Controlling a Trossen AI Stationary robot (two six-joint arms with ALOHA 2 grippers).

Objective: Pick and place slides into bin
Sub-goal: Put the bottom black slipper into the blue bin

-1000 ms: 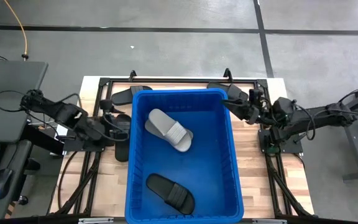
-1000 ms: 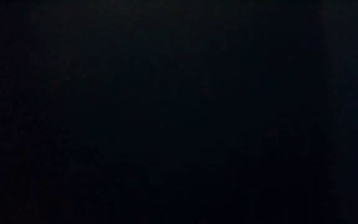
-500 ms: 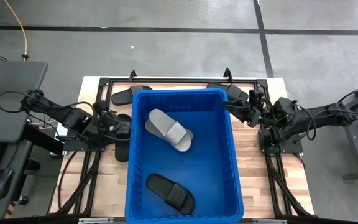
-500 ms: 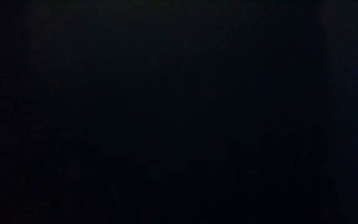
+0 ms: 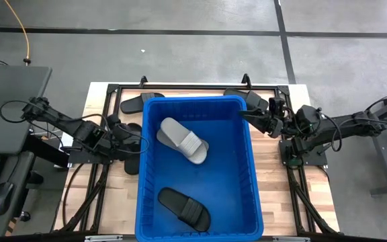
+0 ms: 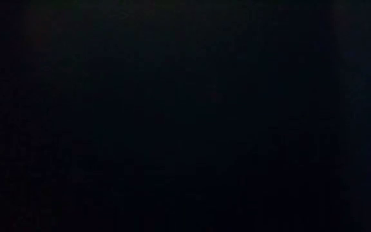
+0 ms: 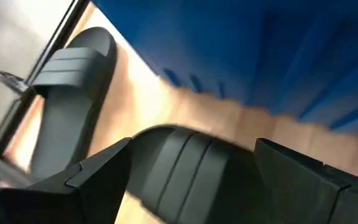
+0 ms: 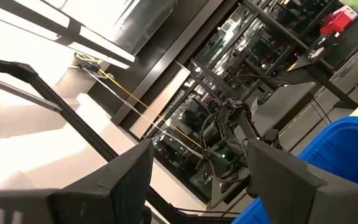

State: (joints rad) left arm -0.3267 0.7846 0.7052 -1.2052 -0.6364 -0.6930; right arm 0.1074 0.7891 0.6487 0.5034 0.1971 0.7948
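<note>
Left gripper [image 5: 134, 139]: fingers spread above a black sandal [image 7: 185, 168] on the bench's left side, beside the bin [image 5: 248, 171].
Right gripper [image 5: 250, 115]: fingers apart, holding nothing — at the bin's far right corner.
Bin: one grey sandal [image 5: 182, 140], one black slide [image 5: 184, 207] inside.

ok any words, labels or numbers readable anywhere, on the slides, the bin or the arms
None can be read.
blue bin: no label shows.
grey slide and black slide inside it: no brand shows.
black slide under the left gripper: plain ribbed strap.
Low view: all dark.
</note>
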